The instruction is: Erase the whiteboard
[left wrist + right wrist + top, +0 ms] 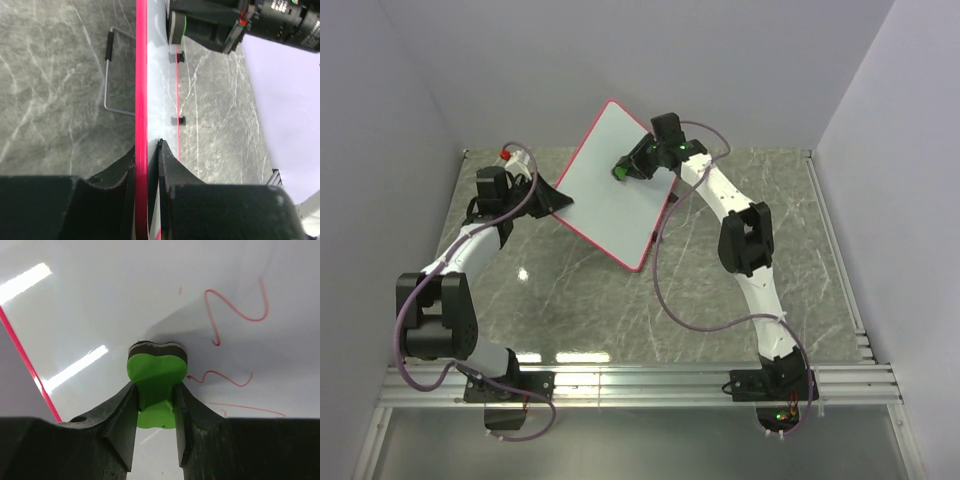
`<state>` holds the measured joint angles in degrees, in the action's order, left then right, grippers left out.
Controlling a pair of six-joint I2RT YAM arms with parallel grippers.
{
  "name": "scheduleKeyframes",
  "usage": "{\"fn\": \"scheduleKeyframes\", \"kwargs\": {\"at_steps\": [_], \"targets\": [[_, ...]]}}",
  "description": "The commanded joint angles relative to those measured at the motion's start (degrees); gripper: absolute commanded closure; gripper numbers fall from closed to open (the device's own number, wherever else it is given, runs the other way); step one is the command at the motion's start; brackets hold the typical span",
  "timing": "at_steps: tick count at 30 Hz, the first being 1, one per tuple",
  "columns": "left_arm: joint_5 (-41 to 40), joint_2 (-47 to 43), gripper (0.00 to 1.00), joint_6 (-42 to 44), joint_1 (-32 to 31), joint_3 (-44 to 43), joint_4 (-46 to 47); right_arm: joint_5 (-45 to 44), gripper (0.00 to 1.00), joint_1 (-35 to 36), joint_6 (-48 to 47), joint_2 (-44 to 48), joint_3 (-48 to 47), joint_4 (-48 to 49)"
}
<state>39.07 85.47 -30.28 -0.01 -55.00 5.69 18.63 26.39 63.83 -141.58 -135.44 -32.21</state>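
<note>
The whiteboard has a red-pink rim and stands tilted up off the table. My left gripper is shut on its left edge; in the left wrist view the rim runs between the jaws of that gripper. My right gripper is shut on the green eraser and presses its dark felt face against the board. In the right wrist view the eraser sits between the fingers, with red scribbles on the whiteboard to its right.
The table is grey marble. A red bit at the back left is part of my left arm's wrist. A wire stand shows behind the board in the left wrist view. White walls enclose the left, back and right sides.
</note>
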Motion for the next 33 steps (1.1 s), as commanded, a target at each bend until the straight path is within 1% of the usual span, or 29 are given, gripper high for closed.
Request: {"fn": "scheduleKeyframes", "kwargs": {"at_steps": [1,5,6,8,11,15,19,21,24,25,27,29,31,32,33], "targets": [[6.28,-1.54,1.0,6.91,-4.74,1.83,-4.99,-4.39,1.0,2.7,-2.57,-5.48,4.45,-7.6],[6.37,-0.83,1.0,6.64,-4.74,1.13,-4.64,-4.4,1.0,3.31,-5.47,-0.56,15.7,-5.95],[6.28,-0.75,1.0,6.64,-4.74,0.95,-4.73,-4.31,1.0,3.75,-6.43,1.98,21.82,-5.42],[6.2,-0.39,1.0,6.73,-4.82,0.51,-4.73,-4.13,1.0,4.19,-7.58,4.11,28.69,-5.15],[6.02,-0.31,1.0,6.82,-4.82,0.34,-4.64,-2.03,1.0,4.72,-8.99,7.53,35.65,-3.84],[5.75,-0.31,1.0,6.38,-4.82,0.86,-3.85,0.52,1.0,6.48,-9.69,9.74,39.72,-1.63],[5.4,-0.83,1.0,6.11,-4.91,1.65,-3.76,3.42,1.0,7.18,-8.64,8.17,35.96,-0.76],[5.23,-1.27,1.0,6.72,-4.91,1.83,-4.28,3.52,1.0,6.66,-7.68,5.53,29.99,-1.54],[4.88,-2.06,1.0,7.43,-4.91,2.0,-5.52,4.04,1.0,4.73,-4.34,0.96,20.59,-2.42],[4.79,-2.24,1.0,7.61,-4.91,2.0,-5.52,4.74,1.0,3.07,-3.11,-0.26,16.47,-2.07],[4.79,-2.85,1.0,7.87,-4.91,2.09,-7.8,5.88,1.0,1.3,1.63,-2.99,13.81,-0.41],[4.7,-3.2,1.0,8.13,-4.91,2.0,-8.77,7.29,1.0,-1.59,6.97,-4.05,12.83,4.59],[4.52,-3.99,1.0,8.49,-4.91,1.92,-10.08,6.86,1.0,-3.01,8.5,-5.02,10.65,6.01],[4.44,-4.17,1.0,8.49,-4.91,1.92,-10.44,6.16,1.0,-3.54,8.67,-7.11,5.5,5.06],[4.35,-4.69,1.0,8.49,-4.91,2.0,-11.14,5.72,1.0,-4.58,8.68,-8.35,2.49,4.09]]}}
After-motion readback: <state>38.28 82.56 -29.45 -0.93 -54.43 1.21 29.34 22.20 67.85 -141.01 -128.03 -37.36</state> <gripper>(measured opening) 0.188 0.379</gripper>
